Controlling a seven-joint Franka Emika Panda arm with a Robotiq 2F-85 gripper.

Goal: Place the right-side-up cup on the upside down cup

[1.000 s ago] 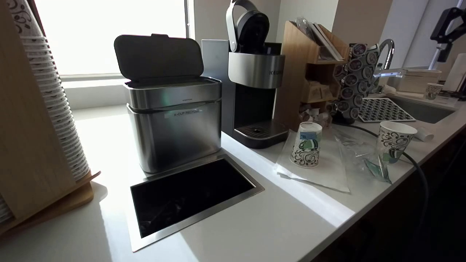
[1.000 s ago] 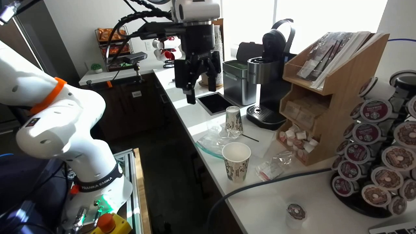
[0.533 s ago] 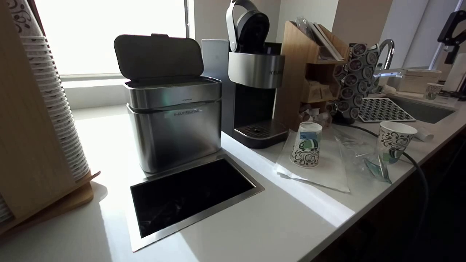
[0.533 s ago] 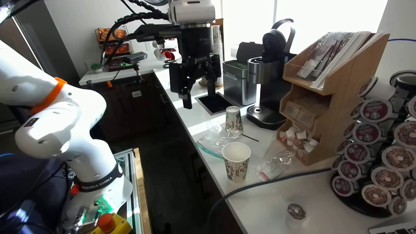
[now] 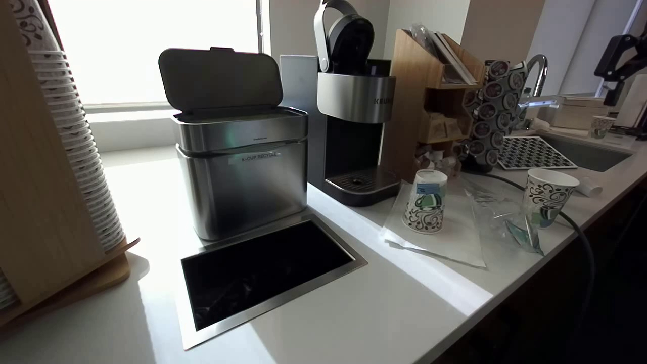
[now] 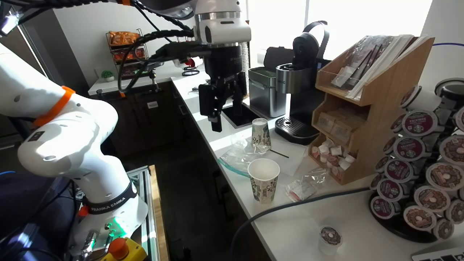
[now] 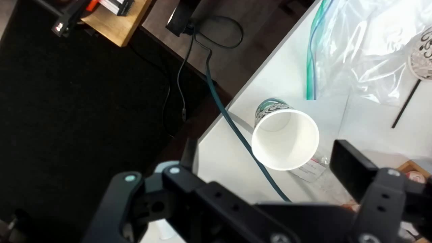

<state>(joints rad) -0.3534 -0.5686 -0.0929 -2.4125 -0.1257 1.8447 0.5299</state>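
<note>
The right-side-up cup [image 5: 548,197] stands on the counter near its front edge, white with sparse green print. It also shows in an exterior view [image 6: 264,183] and, open rim up, in the wrist view [image 7: 287,140]. The upside down cup [image 5: 426,205] stands rim down on a white sheet; it also shows in an exterior view [image 6: 261,134] and partly at the right edge of the wrist view [image 7: 424,57]. My gripper [image 6: 227,117] is open and empty, above the counter. In the wrist view the right-side-up cup appears between its spread fingers [image 7: 352,168], farther away than they are.
A clear plastic bag [image 6: 237,159] lies by both cups. A dark cable [image 6: 308,204] crosses the counter beside the right-side-up cup. The coffee maker [image 6: 299,87], wooden organizer [image 6: 384,127] and pod carousel [image 6: 413,181] stand behind. A single pod [image 6: 330,239] sits near the front edge.
My gripper has come down, and in an exterior view it stands slightly farther right than half a second ago. It stays open. Both cups have not moved.
</note>
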